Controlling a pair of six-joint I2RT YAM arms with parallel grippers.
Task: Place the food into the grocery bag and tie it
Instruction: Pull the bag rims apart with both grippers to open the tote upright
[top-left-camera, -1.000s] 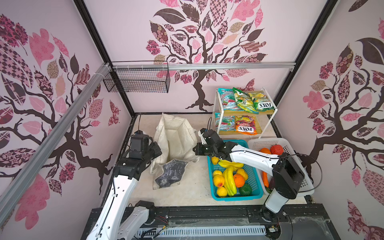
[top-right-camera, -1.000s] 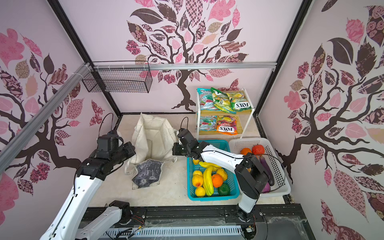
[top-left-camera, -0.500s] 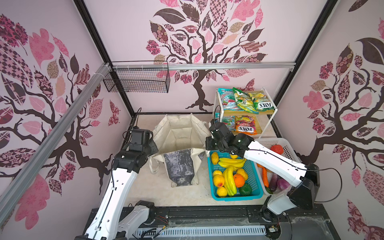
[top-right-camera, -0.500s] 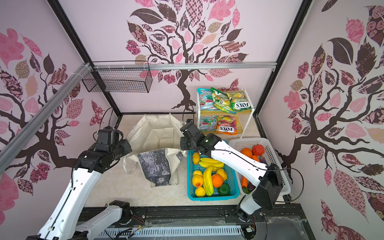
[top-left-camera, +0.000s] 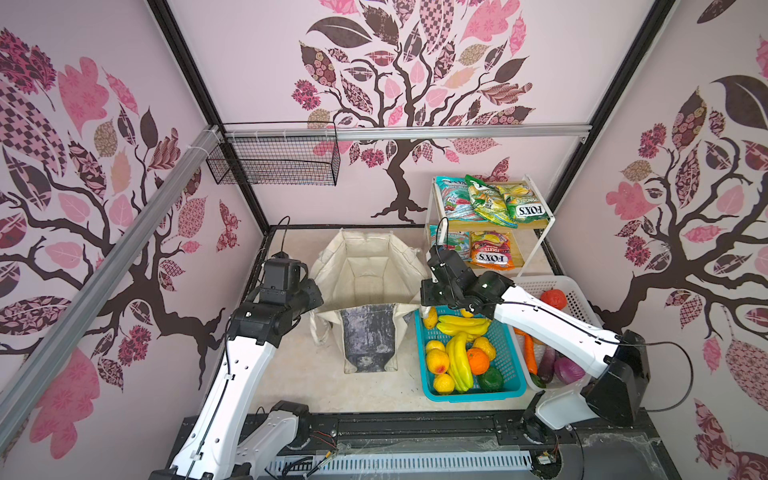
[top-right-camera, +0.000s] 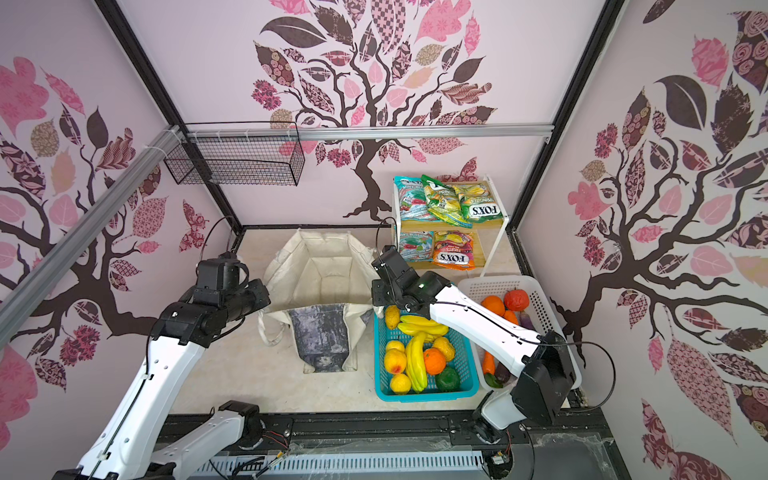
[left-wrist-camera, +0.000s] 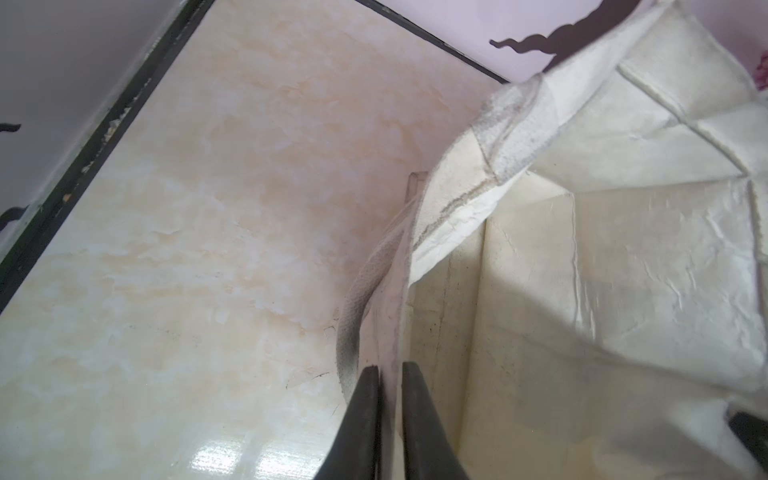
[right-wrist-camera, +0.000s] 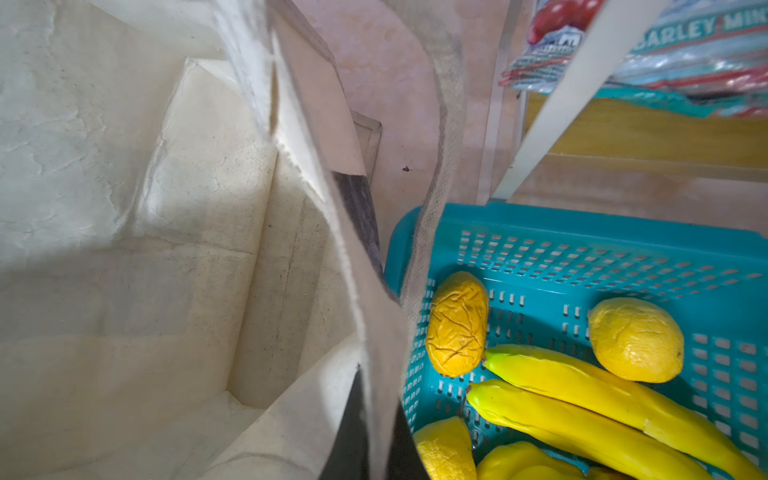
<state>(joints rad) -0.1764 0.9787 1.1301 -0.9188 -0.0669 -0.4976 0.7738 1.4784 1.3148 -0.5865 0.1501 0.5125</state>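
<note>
The grocery bag (top-left-camera: 365, 270) (top-right-camera: 324, 270), a cream tote with a grey front panel, stands on the floor with its mouth held wide and nothing visible inside. My left gripper (top-left-camera: 316, 297) (left-wrist-camera: 390, 368) is at its left rim, fingers close on either side of the cloth. My right gripper (top-left-camera: 420, 301) (right-wrist-camera: 378, 386) is shut on the right rim, beside the teal basket (top-left-camera: 473, 395). The food lies outside the bag: bananas (top-left-camera: 461, 324) (right-wrist-camera: 582, 382) and round fruit in that basket, sweet packets (top-left-camera: 490, 199) on the shelf.
A white basket (top-left-camera: 577, 291) with vegetables sits to the right of the teal one. The white wire shelf rack (top-left-camera: 540, 237) stands at the back right, close behind my right arm. A black wire basket (top-left-camera: 274, 160) hangs on the back wall. One bag strap (top-left-camera: 320, 332) droops at the front left.
A second ago the bag lay slumped with its mouth narrow. My right gripper has since pulled its rims apart, moving right and back, and the bag now stands open.
</note>
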